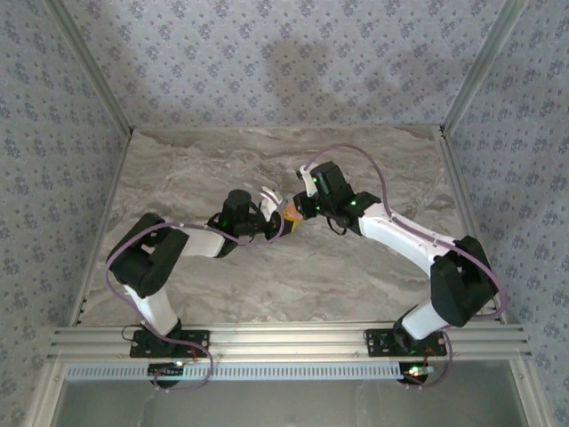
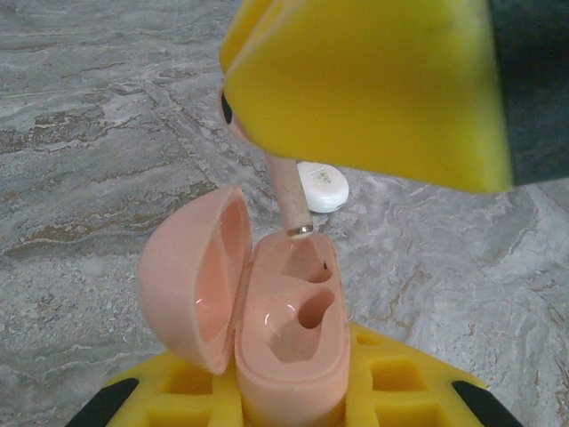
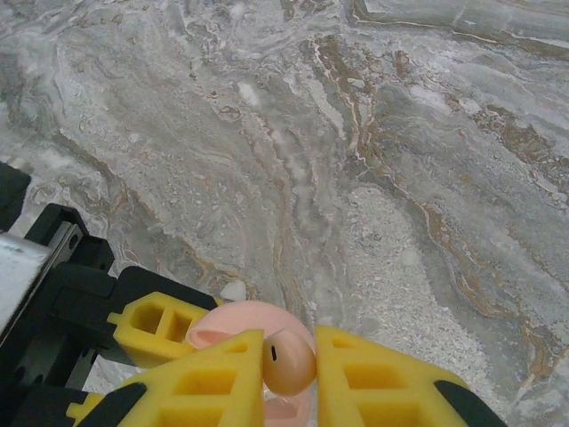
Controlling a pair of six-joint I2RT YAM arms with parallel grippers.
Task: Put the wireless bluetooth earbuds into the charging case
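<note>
My left gripper (image 2: 289, 378) is shut on a pink charging case (image 2: 289, 347), held upright with its lid (image 2: 191, 276) swung open to the left. Both sockets in the case show empty. My right gripper (image 3: 289, 365) is shut on a pink earbud (image 3: 289, 360). In the left wrist view the earbud's stem (image 2: 292, 200) hangs from the right gripper's yellow finger (image 2: 373, 80), its metal tip touching or just above the rim of the far socket (image 2: 307, 258). From above, the two grippers (image 1: 289, 218) meet at mid-table. No other earbud is in view.
A white round disc (image 2: 322, 187) lies on the marble table (image 1: 267, 276) just beyond the case. It also shows as a small white patch (image 3: 233, 290) beside the case lid (image 3: 236, 318). Patterned walls stand on three sides.
</note>
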